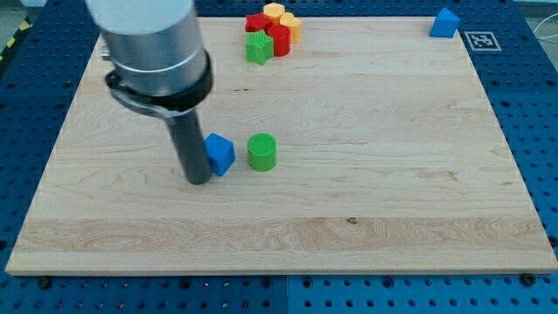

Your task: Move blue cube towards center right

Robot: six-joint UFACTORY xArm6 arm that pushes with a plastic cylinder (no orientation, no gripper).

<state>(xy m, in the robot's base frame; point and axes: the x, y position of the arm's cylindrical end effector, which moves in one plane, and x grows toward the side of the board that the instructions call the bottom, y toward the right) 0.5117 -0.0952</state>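
While my tip (pixel 199 180) touches the blue cube (pixel 220 154) from the view's left, hiding its left edge, a green cylinder (pixel 261 152) stands just right; no hand shows.

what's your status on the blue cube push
My tip at blue cube, on its view's-left side. Green cylinder just right of cube, in the push path. Centre right not reached.

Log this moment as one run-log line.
my tip: touching view's-left side of blue cube | green cylinder: just right of cube, in push path | state: cube left of centre
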